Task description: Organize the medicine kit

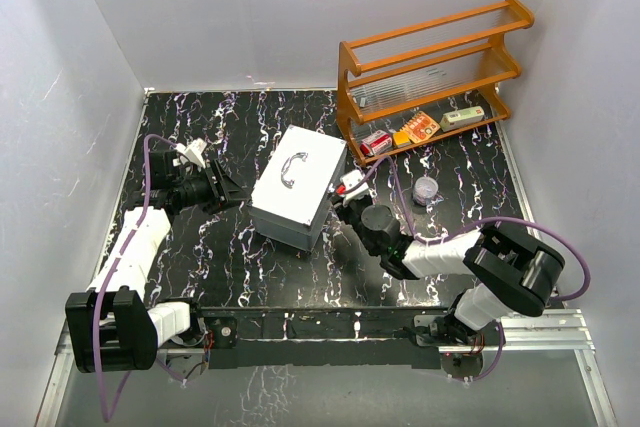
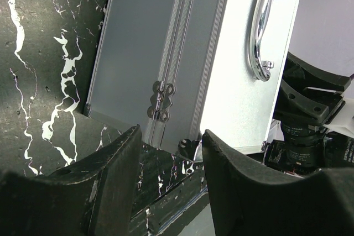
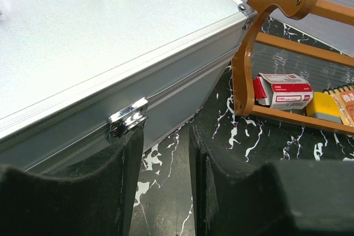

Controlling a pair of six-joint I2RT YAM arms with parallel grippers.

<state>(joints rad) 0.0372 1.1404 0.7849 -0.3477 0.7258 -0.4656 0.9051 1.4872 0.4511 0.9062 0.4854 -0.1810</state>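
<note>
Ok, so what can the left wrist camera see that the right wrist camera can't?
Only the left wrist view shows the small hinge on the case's side and the full curved chrome handle. Only the right wrist view shows the shiny latch, the wooden shelf and the red and white box on it. Both show the silver case sitting on the black marble table, and each shows its own open tool: the left tool and the right tool.

The case (image 1: 298,187) is silver, the table (image 1: 200,127) white-veined black.
</note>
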